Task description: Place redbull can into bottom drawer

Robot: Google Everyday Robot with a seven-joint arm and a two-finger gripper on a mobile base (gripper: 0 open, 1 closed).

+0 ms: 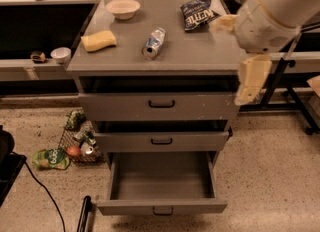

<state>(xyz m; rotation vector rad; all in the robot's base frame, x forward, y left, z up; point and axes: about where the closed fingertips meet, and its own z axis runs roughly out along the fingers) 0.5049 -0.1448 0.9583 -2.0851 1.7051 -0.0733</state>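
Note:
The redbull can [154,43] lies on its side on top of the grey cabinet [200,56], near the middle, its round silver end facing the front. The bottom drawer [161,182] is pulled out, and nothing shows inside it. My gripper [251,77], cream-coloured on a white arm, hangs over the cabinet's right front corner. It is to the right of the can, apart from it, and holds nothing.
On the cabinet top are a dark chip bag [197,11], a white bowl [123,8] and a yellow sponge [98,41]. The two upper drawers [160,107] stand slightly ajar. A wire basket of items [80,140] and a green bag [50,159] lie on the floor at left.

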